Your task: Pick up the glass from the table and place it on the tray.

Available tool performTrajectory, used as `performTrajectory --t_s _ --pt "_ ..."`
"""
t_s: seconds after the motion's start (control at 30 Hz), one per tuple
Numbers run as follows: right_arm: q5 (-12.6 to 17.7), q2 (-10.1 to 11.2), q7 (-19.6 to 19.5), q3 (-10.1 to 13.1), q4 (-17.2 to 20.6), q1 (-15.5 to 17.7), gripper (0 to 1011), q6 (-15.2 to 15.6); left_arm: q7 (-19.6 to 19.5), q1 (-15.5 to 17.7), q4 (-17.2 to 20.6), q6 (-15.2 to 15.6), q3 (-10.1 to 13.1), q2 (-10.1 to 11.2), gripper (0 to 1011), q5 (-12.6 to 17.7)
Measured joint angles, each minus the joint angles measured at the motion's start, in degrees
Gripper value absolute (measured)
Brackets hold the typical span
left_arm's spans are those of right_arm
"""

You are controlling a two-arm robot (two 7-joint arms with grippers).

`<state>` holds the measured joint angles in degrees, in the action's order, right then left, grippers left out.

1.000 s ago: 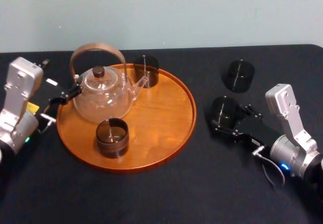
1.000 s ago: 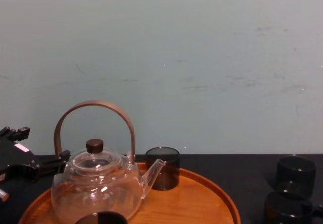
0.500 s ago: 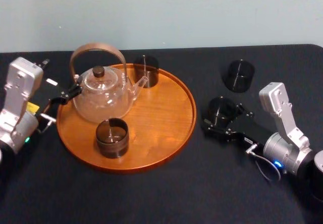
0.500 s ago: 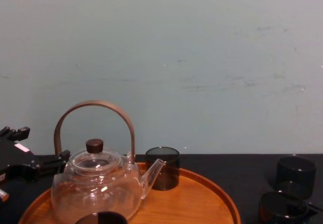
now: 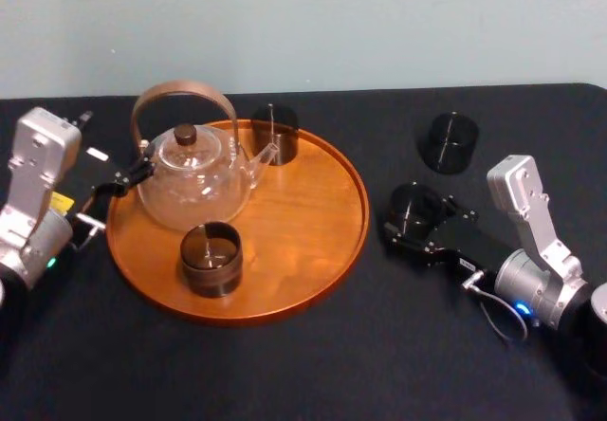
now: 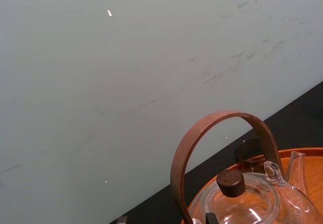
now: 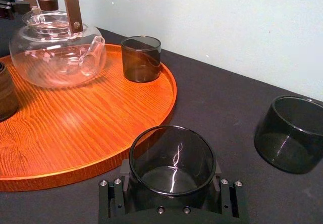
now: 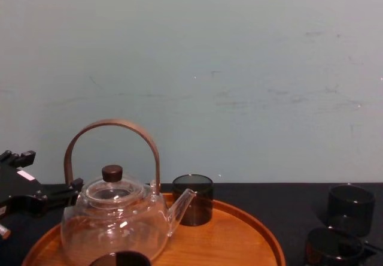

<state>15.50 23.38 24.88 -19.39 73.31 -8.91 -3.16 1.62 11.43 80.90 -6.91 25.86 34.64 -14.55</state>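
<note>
— Squat smoky dark glass (image 7: 171, 158), position?
— Just right of the large round orange-brown wooden tray (image 5: 313, 250), clear of its rim. Right hand (image 5: 413, 218) round its sides. Contact with black desk (image 5: 379, 345): cannot tell.
— Left hand (image 5: 119, 184)?
— Parked at tray's left rim.

A clear glass teapot (image 5: 193, 179) with an arched brown handle and a dark lid knob stands upright, its spout pointing right. One smoky dark cup (image 5: 275, 134) stands just behind the spout and another (image 5: 211, 259) just in front of the teapot. A third dark cup (image 5: 449, 142) stands well apart on the black tabletop (image 5: 313, 364). A pale wall (image 5: 332, 23) rises behind.
</note>
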Motion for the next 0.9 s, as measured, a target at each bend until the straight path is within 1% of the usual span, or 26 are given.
performTrajectory --t_s 0.4,0.53,0.73,0.77,0.9 --pt "0.08 0.05 -0.06 0.00 0.10 0.06 905 0.10 0.00 0.00 0.00 0.00 0.00 0.00 1010 0.00" --pt "0.03 0.01 0.06 -0.01 0.82 0.12 905 1.00 0.00 0.00 0.00 0.00 0.00 0.00 1010 0.00" --pt "-0.71 0.42 -0.37 -0.26 4.44 0.64 905 3.11 0.00 0.00 0.00 0.00 0.00 0.00 1010 0.00" --pt "-0.87 0.52 -0.37 -0.41 5.64 0.72 905 3.61 0.00 0.00 -0.01 0.00 0.00 0.00 1010 0.00" --pt "-1.28 0.57 -0.22 -1.10 7.93 0.61 905 4.68 0.00 0.00 0.00 0.00 0.00 0.00 1010 0.00"
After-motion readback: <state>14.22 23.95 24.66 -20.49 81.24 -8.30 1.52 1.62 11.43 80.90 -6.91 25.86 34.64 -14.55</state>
